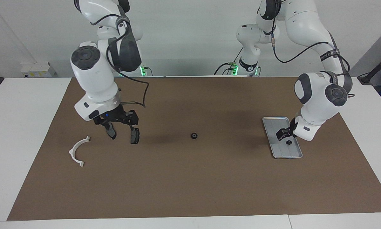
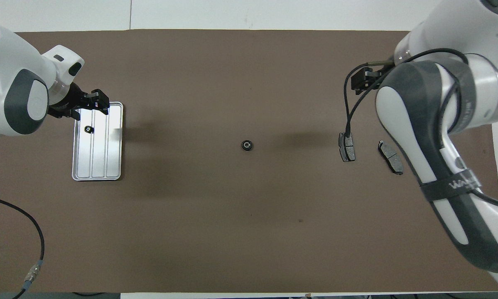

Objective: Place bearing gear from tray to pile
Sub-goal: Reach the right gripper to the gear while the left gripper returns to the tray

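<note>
The silver tray (image 1: 274, 127) lies at the left arm's end of the mat, also in the overhead view (image 2: 107, 158). A small black bearing gear (image 1: 289, 142) sits on it (image 2: 89, 129). My left gripper (image 1: 284, 133) hangs open just above the tray, over that gear (image 2: 91, 106). A second bearing gear (image 1: 194, 135) lies alone mid-mat (image 2: 246, 145). The pile is two dark brake pads (image 1: 134, 136) (image 2: 347, 146) and a white half-ring bracket (image 1: 77, 151). My right gripper (image 1: 122, 128) is open and empty, high up near the pads (image 2: 359, 83). The right arm hides the bracket in the overhead view.
The brown mat (image 1: 190, 184) covers most of the white table. The second brake pad (image 2: 390, 157) lies beside the first, toward the right arm's end.
</note>
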Tool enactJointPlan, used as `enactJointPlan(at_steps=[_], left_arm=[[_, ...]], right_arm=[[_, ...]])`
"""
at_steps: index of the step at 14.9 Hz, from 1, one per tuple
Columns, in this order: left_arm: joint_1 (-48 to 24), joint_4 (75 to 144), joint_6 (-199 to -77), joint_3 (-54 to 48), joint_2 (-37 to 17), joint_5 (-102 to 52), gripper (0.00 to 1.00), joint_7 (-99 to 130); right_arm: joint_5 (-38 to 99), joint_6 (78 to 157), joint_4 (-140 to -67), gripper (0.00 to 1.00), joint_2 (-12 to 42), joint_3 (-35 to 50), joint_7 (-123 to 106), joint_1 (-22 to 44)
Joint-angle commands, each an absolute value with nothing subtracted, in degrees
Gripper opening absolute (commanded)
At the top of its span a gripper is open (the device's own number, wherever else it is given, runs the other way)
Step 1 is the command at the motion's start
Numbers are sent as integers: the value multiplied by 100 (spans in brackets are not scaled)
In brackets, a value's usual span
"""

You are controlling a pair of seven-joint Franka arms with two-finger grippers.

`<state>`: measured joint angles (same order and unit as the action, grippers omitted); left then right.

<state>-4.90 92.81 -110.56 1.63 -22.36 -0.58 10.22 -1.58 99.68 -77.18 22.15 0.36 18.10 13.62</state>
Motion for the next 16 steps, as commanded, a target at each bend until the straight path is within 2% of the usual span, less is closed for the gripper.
enactJointPlan(at_steps=[1,4,8,13,16], left_arm=[[-370,9719,-11521,141,-2057,88,79,976],[-256,10325,-12224,149,-1925,105,77,774],[78,10538,-12349,141,-1881,149,72,555],[123,10793,-12709,141,-1863,149,69,396],[132,10802,-12788,141,-1898,149,66,387]], right_arm=[[-150,9844,-7497,100,2285,35,2433,1809],[-123,9879,-7664,100,2232,44,3108,2380],[-123,10449,-7883,100,2285,88,4208,3145],[-88,11055,-8427,100,2329,114,4088,3541],[-79,11338,-8797,100,2346,123,3693,3533]])
